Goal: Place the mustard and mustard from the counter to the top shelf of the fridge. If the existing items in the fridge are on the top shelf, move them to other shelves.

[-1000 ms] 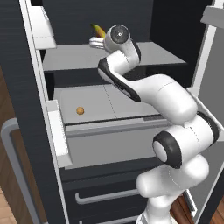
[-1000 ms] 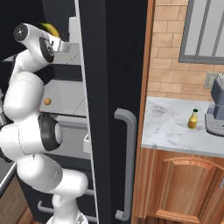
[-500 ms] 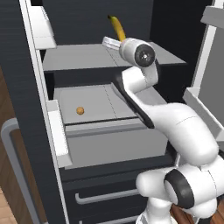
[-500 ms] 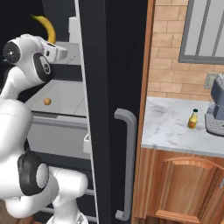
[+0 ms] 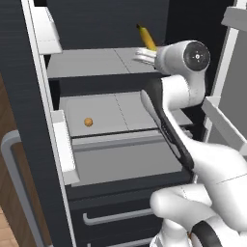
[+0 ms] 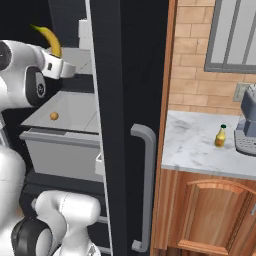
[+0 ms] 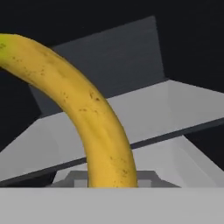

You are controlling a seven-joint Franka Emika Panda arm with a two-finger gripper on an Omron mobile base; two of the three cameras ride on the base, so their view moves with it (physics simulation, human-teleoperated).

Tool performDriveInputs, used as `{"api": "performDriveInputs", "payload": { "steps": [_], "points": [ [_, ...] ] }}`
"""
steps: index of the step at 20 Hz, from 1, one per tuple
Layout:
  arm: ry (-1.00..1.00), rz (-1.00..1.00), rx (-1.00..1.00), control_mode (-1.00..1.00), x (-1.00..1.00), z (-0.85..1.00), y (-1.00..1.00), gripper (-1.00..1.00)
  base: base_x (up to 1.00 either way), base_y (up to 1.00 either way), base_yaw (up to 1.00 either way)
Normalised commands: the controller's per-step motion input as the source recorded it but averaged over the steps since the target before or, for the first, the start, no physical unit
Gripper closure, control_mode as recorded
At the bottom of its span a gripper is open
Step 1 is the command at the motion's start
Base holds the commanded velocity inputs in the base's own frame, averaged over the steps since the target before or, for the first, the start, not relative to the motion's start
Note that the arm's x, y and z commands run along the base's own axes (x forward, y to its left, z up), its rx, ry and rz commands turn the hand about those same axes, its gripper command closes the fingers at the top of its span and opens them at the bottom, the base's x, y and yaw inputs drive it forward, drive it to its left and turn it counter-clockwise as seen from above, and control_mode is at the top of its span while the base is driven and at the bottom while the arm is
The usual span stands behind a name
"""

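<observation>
Banana pinched in the pincer, lifted above the top shelf; amber mustard waits midway back on the tabletop, nothing shelved yet.

You see a banana with matt yellow skin flecked by small brown speckles. The top shelf looks like smooth, dull light-grey plastic. The fridge side is matt black, its bar handle a smooth satin grey. The counter is polished marbled stone over brown wooden cabinet doors.
</observation>
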Motion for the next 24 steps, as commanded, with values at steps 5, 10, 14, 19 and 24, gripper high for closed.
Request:
{"api": "performDriveInputs", "payload": {
  "steps": [5, 10, 14, 19, 24],
  "points": [
    [0.57, 0.05, -0.26, -1.00, -1.00, -0.79, -0.06, 1.00, 0.00, 0.00, 0.00],
    [0.61, 0.07, -0.28, -1.00, -0.90, -1.00, 0.04, 1.00, 0.00, 0.00, 0.00],
    [-0.05, 0.02, 0.00, -1.00, 0.08, -0.73, 0.00, 1.00, 0.00, 0.00, 0.00],
    [-0.22, 0.01, -0.01, -1.00, 0.39, -0.68, 0.00, 1.00, 0.00, 0.00, 0.00],
    [-0.17, 0.01, -0.01, -1.00, 0.32, -0.45, 0.04, 1.00, 0.00, 0.00, 0.00]
  ]
}}
